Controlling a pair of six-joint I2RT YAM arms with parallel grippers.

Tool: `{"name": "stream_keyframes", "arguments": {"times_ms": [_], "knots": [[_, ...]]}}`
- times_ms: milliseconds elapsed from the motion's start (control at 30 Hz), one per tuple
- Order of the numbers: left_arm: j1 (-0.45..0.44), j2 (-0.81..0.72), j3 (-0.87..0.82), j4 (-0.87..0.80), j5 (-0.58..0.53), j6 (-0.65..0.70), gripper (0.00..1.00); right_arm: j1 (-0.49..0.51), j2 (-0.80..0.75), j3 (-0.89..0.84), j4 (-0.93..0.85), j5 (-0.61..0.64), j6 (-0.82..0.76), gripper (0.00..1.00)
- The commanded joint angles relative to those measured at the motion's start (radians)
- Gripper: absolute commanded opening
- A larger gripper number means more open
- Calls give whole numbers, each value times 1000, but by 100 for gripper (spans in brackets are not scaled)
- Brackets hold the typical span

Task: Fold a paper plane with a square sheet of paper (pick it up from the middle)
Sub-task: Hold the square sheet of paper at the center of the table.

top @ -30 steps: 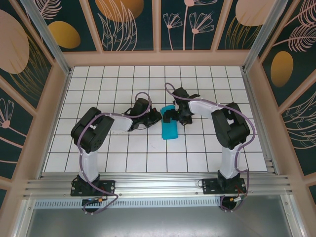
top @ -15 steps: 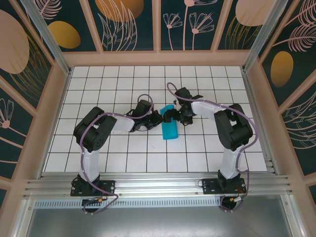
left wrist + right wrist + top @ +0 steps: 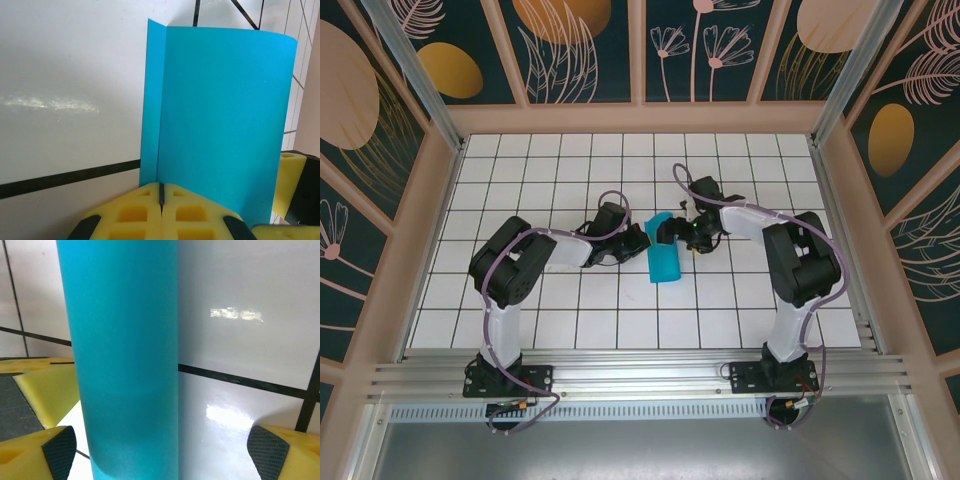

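The square sheet of paper point(image 3: 662, 258) lies doubled over in the middle of the counter point(image 3: 570, 310), its long axis running near to far. The left hand point(image 3: 161, 195) is pinched shut on its left edge. The right hand point(image 3: 164, 452), wide open and empty, straddles the rounded fold opposite.

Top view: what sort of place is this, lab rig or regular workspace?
Probably a purpose-built robot test cell: a white grid table walled in by decorated panels, with a left arm and right arm bolted to a metal rail at its near edge, blue paper between them.
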Motion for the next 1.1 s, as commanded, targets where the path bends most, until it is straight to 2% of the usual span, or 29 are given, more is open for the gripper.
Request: {"name": "stream_keyframes", "arguments": {"times_ms": [0,167,267,433,667,1067], "knots": [[-1,5,23,-27,-14,20,0,-15,22,-35,24,-10,0,89],[-1,4,26,-34,-15,26,0,-13,38,-31,13,-5,-13,78],[-2,-8,24,-25,-11,28,0,-5,53,-20,-10,27,-21,77],[-1,-72,22,-23,-12,54,2,22,85,-3,-38,70,-35,80],[-2,-180,-33,-51,-109,62,9,26,108,0,-48,135,-12,82],[-1,-190,-44,-45,-123,50,9,43,143,14,-78,187,-26,86]]}}
